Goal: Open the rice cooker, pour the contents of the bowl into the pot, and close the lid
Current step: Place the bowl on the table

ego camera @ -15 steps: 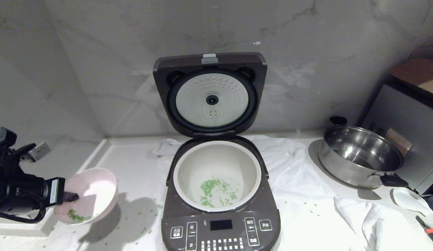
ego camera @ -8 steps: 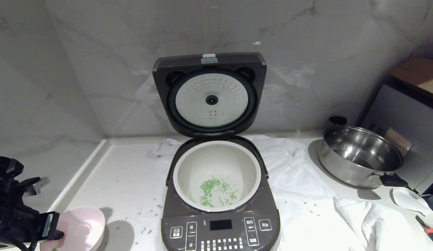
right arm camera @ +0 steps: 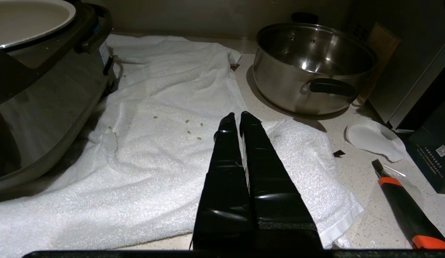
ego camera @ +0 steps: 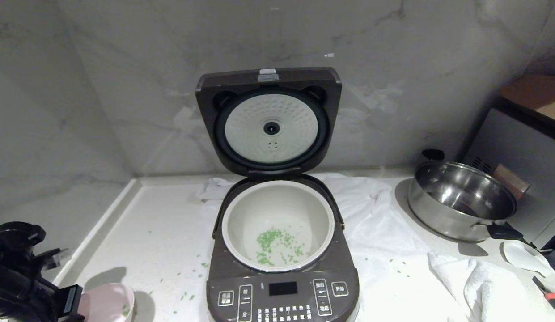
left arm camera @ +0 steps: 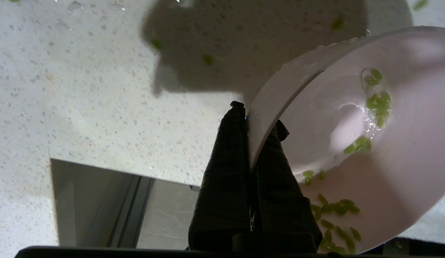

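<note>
The left gripper (left arm camera: 252, 122) is clamped on the rim of the bowl (left arm camera: 351, 143), low at the front left corner of the counter (ego camera: 161, 223). The bowl looks light, stiff and wet, so probably slippery; the thin rim seems the only good place to pinch. Some contents (left arm camera: 376, 104) stick inside. The lid (ego camera: 270, 120) stands open, probably heavy; push it at the top edge. The right gripper (right arm camera: 238, 120), fingers together, hangs over the towel (right arm camera: 165, 150).
</note>
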You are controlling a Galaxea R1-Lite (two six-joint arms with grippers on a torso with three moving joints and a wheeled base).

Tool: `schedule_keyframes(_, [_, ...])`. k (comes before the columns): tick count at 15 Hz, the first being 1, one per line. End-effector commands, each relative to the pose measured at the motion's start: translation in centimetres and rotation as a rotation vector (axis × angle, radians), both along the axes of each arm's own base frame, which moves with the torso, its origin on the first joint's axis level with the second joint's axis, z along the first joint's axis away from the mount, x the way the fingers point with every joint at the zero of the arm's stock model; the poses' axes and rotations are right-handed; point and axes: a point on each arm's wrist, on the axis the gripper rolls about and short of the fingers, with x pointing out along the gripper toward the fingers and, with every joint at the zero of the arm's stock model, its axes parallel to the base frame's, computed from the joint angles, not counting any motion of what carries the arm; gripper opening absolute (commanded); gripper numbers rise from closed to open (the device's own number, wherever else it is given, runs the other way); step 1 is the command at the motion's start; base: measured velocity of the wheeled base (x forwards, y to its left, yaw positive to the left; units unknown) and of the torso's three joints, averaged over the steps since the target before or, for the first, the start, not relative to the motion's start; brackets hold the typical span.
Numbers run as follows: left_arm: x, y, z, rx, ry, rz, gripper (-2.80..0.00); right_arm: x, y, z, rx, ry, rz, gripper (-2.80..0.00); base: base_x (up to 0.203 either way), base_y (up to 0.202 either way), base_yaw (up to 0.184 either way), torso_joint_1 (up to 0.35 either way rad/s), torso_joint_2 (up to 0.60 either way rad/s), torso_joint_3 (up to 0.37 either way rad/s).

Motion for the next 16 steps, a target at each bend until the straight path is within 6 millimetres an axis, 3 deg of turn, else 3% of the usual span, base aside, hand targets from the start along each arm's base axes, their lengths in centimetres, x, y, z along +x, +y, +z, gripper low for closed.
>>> schedule_keyframes(1, [0.9,1.0,-2.4,-0.017,0.046,0.023,-2.80,0.0,0.0,0.0,-0.001,0.001,0.001,-2.80,0.000,0.000,0.000,0.000,0.00,0.000])
schedule_keyframes(5, [1.8,1.6,-2.8,0.021,0.019,0.028,-2.80,0.0,0.0,0.0,-0.001,0.000,0.001,-2.80,0.000,0.000,0.000,0.000,0.00,0.000])
schedule_keyframes(6, [1.9,1.7,-2.8,0.026,0.015,0.032,0.00,0.0,0.0,0.0,-0.001,0.001,0.001,-2.80,0.000,0.000,0.000,0.000,0.00,0.000])
schedule_keyframes(12, [1.9,1.7,-0.7,0.063,-0.061,0.038,0.00,0.0,0.0,0.0,-0.001,0.000,0.001,-2.80,0.000,0.000,0.000,0.000,0.00,0.000])
schedule_keyframes(16, [1.7,0.9,2.6,0.106,-0.172,0.019,0.00,0.0,0.0,0.0,-0.001,0.001,0.001,-2.80,0.000,0.000,0.000,0.000,0.00,0.000])
